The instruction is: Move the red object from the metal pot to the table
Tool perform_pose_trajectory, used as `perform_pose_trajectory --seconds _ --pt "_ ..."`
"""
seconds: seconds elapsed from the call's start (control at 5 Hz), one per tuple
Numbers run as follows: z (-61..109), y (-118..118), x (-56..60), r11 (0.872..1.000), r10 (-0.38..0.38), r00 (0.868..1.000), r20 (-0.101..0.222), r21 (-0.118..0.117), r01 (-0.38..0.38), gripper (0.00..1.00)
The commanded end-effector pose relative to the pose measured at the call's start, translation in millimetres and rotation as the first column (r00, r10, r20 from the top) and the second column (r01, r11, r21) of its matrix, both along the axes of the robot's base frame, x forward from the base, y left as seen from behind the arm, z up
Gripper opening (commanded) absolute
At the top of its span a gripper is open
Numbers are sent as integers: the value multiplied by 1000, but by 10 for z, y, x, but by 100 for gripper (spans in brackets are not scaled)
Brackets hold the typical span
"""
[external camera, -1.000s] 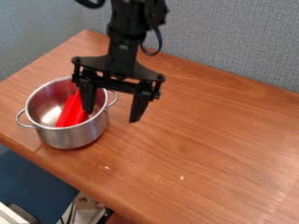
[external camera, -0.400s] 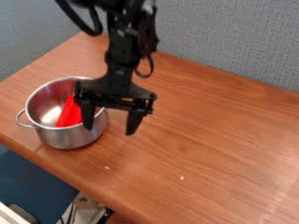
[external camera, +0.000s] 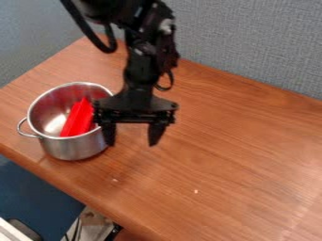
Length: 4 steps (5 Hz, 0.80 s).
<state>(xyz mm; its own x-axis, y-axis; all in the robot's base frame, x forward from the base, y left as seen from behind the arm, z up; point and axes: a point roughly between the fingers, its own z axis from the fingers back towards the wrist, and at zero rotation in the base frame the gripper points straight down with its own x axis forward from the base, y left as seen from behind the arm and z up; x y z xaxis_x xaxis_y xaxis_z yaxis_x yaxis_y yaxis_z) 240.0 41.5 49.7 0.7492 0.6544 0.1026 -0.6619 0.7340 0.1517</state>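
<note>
Red object point(external camera: 79, 115) leans inside the metal pot point(external camera: 60, 122) against its right wall | gripper point(external camera: 134, 132) just right of the pot, jaws wide, empty | advice: center jaws over the pot before closing | goal: table point(external camera: 239, 160)

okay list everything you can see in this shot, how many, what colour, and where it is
metal pot: one, shiny silver, on the left part of the table near its front edge, two small side handles
red object: one, bright red, inside the pot, leaning against its right inner wall
table: one, reddish-brown wood, fills most of the view
wall: one, grey-blue, behind the table
robot arm: one, black, coming down from the top centre
claw: one, black, open, pointing down just right of the pot, holding nothing
</note>
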Motion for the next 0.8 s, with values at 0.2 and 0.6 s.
perform_pose_trajectory --seconds 0.2,0.6 --pt "49 461 361 999 42 986 161 20 -46 100" --pt "46 465 383 993 107 974 197 18 -113 100"
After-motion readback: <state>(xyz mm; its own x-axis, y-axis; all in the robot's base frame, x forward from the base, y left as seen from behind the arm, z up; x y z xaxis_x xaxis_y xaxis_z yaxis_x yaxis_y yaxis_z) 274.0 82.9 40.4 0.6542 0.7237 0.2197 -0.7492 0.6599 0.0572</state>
